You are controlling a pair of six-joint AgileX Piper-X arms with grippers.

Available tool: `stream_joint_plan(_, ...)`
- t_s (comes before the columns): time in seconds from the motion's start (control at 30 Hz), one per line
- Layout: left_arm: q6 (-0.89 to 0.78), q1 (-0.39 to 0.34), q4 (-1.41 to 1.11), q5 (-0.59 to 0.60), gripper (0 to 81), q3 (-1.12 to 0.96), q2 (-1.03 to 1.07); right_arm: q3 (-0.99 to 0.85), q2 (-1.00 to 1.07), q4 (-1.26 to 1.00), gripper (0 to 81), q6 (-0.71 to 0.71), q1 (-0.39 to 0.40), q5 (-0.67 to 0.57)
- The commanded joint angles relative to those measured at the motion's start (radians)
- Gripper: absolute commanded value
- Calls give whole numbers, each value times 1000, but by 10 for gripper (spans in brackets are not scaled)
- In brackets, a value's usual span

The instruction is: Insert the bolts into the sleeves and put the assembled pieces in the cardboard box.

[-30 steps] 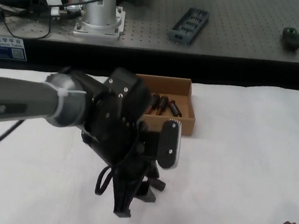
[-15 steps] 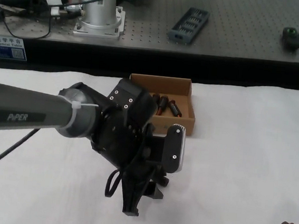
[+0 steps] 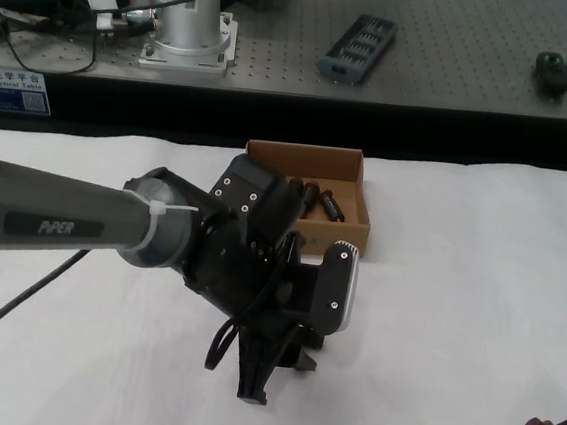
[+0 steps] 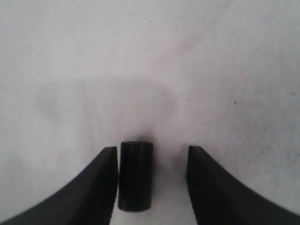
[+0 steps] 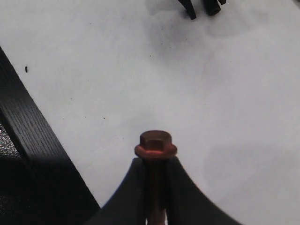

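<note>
White cloth [image 3: 457,290] over bench: sleeve pickup pending, bolt ready.
Left gripper [image 4: 152,153] sits low over the cloth, fingers spread, nothing held. A black sleeve [image 4: 136,176] sits between them, against one finger and clear of the other. Recommend centring before closing, lest it be nudged aside. The cardboard box [image 3: 309,160] behind holds dark pieces [image 3: 315,198]. Right gripper [image 5: 154,173] is clamped on the bolt [image 5: 155,143] by its shank.

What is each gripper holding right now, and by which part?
The right gripper clamps a bolt by its shank, just under the head. The left gripper holds nothing: its fingers stand open either side of a black sleeve.
</note>
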Motion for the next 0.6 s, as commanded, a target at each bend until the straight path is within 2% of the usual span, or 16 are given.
stream_joint_plan(0.0, 13, -3, 20, -38, 347, -3, 48, -4, -7, -10, 27, 1, -6, -16)
stream_joint_plan(0.13, 13, -3, 20, -38, 326, -11, 67, -4, -7, -10, 27, 1, -6, -16)
stream_joint_plan(0.2, 13, -3, 20, -38, 248, -11, 67, -4, -7, -10, 27, 1, -6, -16)
stream_joint_plan(0.33, 13, -3, 20, -101, 22, -11, 67, -4, -7, -10, 27, 1, -6, -16)
stream_joint_plan(0.57, 15, -12, 20, -233, 6, -31, 65, -4, -7, -10, 27, 1, -6, -14)
